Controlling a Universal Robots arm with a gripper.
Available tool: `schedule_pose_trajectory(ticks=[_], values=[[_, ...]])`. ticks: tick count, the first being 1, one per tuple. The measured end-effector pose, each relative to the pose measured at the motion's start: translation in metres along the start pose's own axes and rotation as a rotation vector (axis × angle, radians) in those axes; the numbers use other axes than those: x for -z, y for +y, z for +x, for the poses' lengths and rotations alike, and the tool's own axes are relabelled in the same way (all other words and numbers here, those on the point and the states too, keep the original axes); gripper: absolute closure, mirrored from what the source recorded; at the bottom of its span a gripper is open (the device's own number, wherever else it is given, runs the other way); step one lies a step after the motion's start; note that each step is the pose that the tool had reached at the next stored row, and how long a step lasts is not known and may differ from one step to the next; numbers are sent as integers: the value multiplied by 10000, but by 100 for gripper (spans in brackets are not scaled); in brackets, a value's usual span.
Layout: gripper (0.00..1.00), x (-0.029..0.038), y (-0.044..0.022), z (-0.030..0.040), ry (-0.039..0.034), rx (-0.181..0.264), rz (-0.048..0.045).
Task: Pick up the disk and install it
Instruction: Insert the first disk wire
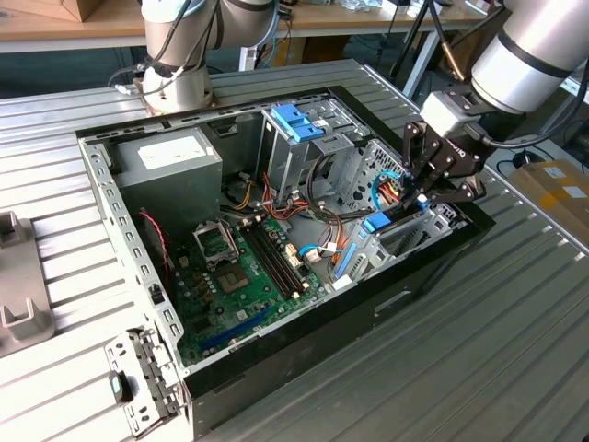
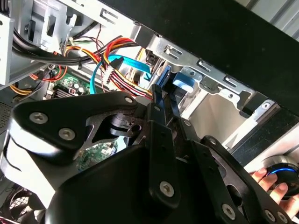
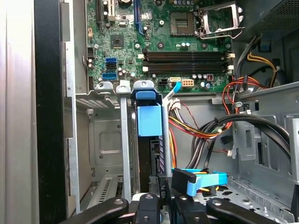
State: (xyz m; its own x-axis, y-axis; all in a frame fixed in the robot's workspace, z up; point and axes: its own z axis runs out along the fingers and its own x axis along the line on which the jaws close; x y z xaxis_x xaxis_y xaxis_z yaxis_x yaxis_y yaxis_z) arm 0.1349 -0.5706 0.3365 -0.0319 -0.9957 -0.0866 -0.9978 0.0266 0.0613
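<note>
- Exterior view: the arm's pincer [image 1: 440, 184] reaches into the open computer case [image 1: 304, 368] at about 3 o'clock, at the case's right-hand wall.
- The disk [image 1: 386, 221] stands on edge in a slot there, blue rail end showing, just below the fingertips.
- First wrist view: the disk [image 3: 149, 119] sits upright between silver bay walls; the pincer [image 3: 161, 205] looks closed narrowly on its near edge.
- The motherboard [image 1: 248, 267] lies mid-case; a grey power supply [image 1: 170, 161] sits at 10 o'clock.
- Second wrist view: a hand [image 2: 275, 186] rests at the worktop edge.
</note>
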Motion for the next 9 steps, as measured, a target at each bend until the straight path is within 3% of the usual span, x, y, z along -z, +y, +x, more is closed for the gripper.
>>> schedule_pose_trajectory(ticks=[9], values=[[82,-23,-1,2,-1,0,0]])
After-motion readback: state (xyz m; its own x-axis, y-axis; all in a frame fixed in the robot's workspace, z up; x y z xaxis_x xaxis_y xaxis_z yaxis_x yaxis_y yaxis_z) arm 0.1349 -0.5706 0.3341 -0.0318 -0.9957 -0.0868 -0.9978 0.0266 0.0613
